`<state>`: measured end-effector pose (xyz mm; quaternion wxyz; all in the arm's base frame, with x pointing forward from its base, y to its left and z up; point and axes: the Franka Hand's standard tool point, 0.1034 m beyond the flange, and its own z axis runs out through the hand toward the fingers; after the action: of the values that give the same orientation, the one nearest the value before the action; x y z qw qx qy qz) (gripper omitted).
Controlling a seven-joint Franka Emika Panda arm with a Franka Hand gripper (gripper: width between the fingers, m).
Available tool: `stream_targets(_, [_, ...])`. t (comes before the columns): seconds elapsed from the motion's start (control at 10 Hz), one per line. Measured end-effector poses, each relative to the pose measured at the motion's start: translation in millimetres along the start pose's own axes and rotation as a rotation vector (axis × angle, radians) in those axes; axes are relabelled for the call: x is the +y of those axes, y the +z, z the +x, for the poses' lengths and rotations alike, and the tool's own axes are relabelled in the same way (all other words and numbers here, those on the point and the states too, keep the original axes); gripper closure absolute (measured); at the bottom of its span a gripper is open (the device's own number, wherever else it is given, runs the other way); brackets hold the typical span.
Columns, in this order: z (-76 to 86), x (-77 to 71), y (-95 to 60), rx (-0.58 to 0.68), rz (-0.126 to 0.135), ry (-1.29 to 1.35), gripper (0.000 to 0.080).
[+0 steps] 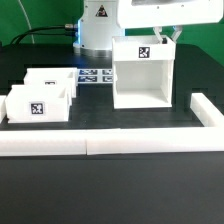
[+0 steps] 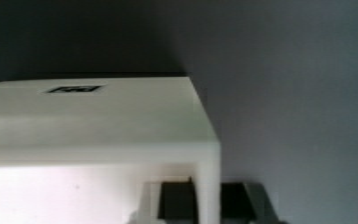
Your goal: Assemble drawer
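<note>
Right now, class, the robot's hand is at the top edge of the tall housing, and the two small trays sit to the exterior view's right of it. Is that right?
One thing is wrong. The nearer tray and the farther tray sit to the exterior view's left of the housing, not its right, as the exterior view shows. The hand is at the housing's top edge.

No words or numbers can be read. Black-and-white square tags show: one on the housing front, one on the near tray, one on the far tray, and several on the marker board.
</note>
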<state>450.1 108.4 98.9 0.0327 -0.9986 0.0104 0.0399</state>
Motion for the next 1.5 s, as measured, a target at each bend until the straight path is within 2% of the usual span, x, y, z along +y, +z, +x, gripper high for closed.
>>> stream_targets(0.5, [63.7, 11.9, -3.7, 0.046, 0.016, 0.004, 0.0761])
stream_targets(0.6, [81.2, 14.1, -5.3, 0.063, 0.019, 0.013, 0.0761])
stream_targets(0.9, [123.2, 4.6, -8.8, 0.103, 0.034, 0.025, 0.076])
stream_targets(1.0, [132.3, 3.0, -9.6, 0.113, 0.038, 0.025, 0.0758])
stream_targets(1.5, [134.5, 1.7, -11.6, 0.12, 0.047, 0.135, 0.0758])
